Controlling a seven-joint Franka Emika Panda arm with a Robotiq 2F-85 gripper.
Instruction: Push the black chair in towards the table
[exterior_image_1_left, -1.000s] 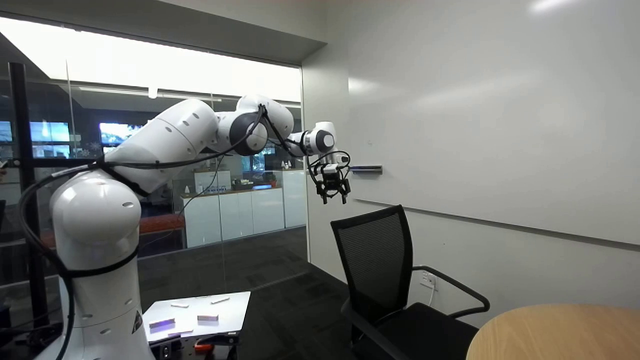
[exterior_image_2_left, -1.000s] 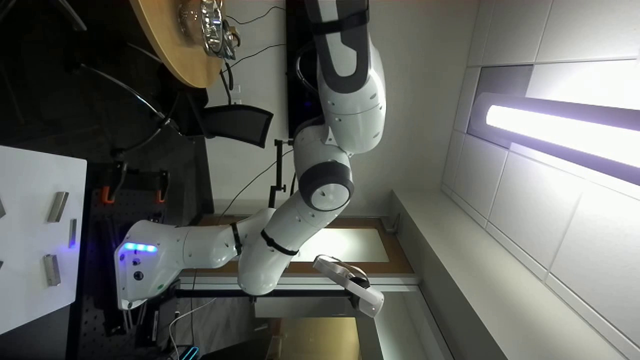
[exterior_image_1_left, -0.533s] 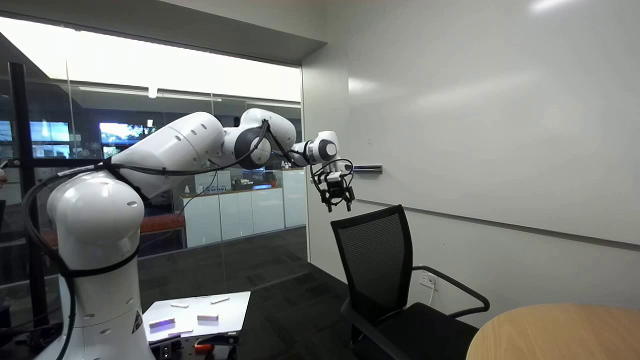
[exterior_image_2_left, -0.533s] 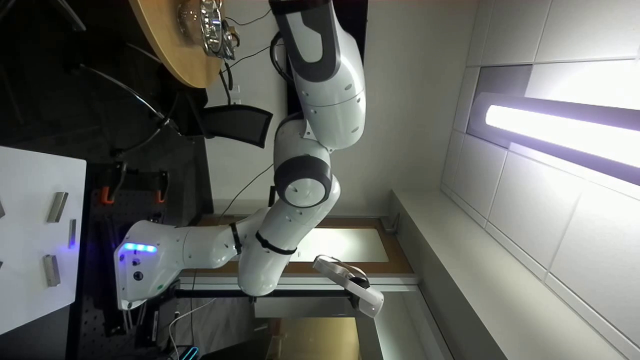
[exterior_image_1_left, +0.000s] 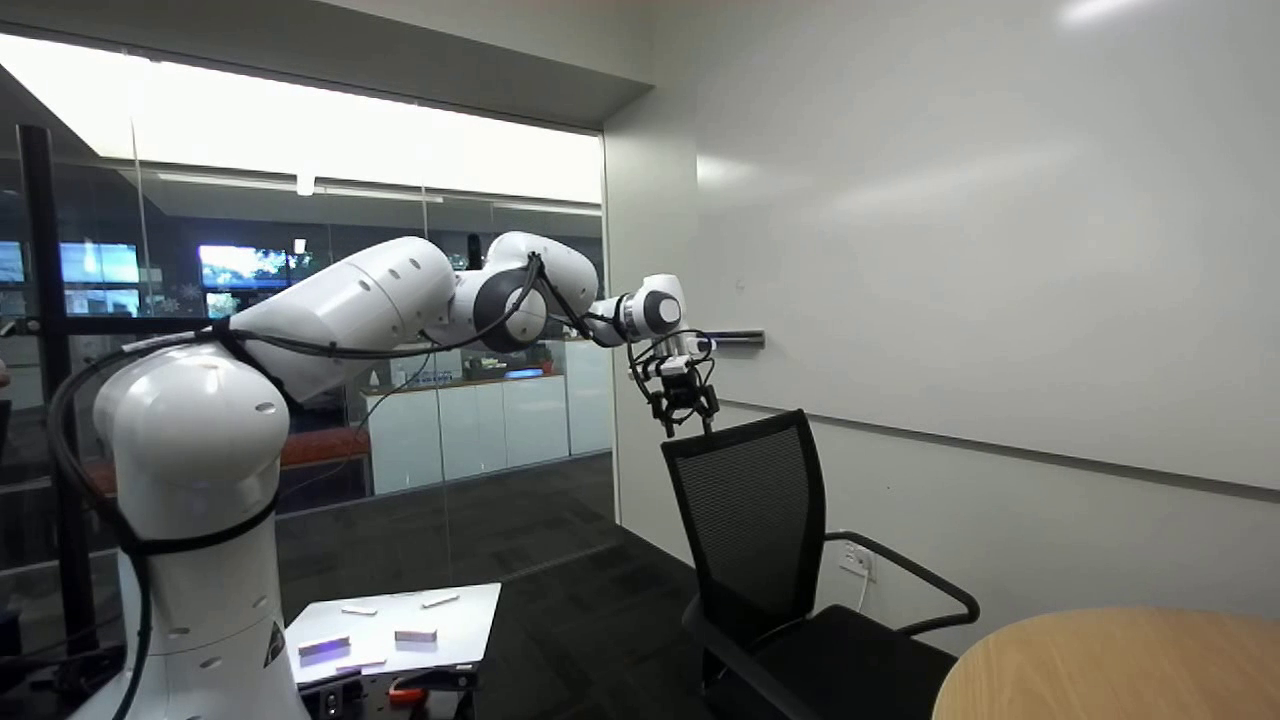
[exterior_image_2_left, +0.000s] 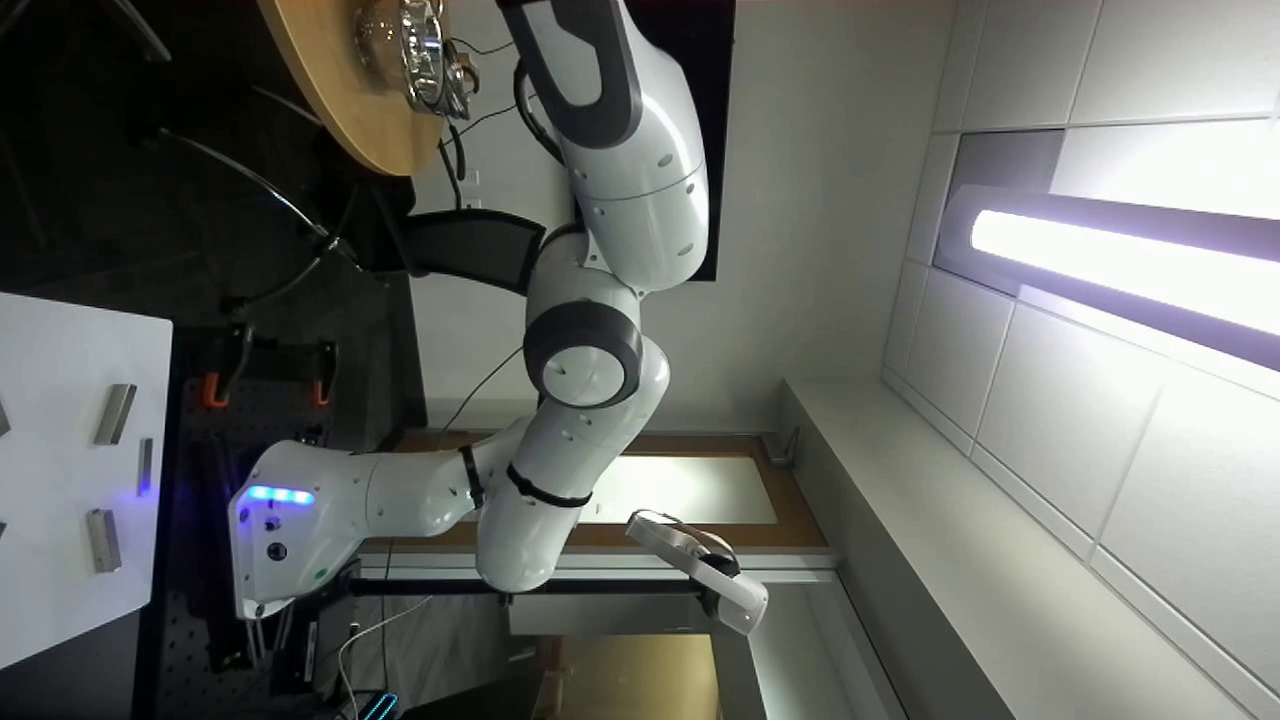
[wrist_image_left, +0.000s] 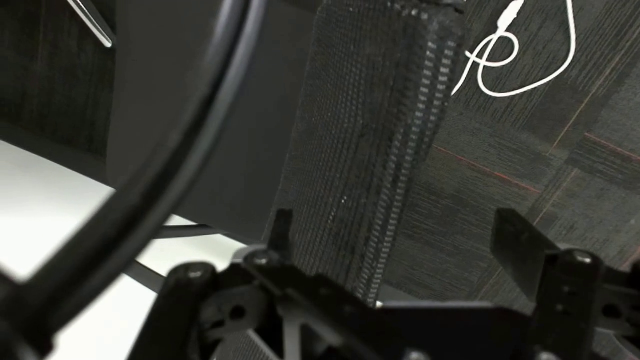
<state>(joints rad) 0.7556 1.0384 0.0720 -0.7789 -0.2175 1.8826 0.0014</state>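
Note:
The black chair stands with its tall mesh backrest (exterior_image_1_left: 750, 510) facing my arm and its seat beside the round tan table (exterior_image_1_left: 1120, 665). The backrest (exterior_image_2_left: 470, 245) and table (exterior_image_2_left: 385, 145) also show in an exterior view turned on its side. My gripper (exterior_image_1_left: 689, 430) is open, pointing down at the left end of the backrest's top edge. In the wrist view the gripper's fingers (wrist_image_left: 393, 215) are wide apart, with the mesh backrest (wrist_image_left: 345, 140) running between them, nearer the left finger. Whether a finger touches it I cannot tell. The gripper does not show in the sideways exterior view.
A white board (exterior_image_1_left: 460, 610) with several small blocks lies beside my base. A whiteboard wall (exterior_image_1_left: 980, 300) rises behind the chair. A shiny metal pot (exterior_image_2_left: 385, 45) stands on the table. A white cable (wrist_image_left: 522, 90) lies on the dark carpet. The chair's armrest (exterior_image_1_left: 915, 570) reaches towards the table.
My gripper has moved down and slightly right in an exterior view, from above the backrest to its top edge. The fingers stay open. The chair and table have not moved.

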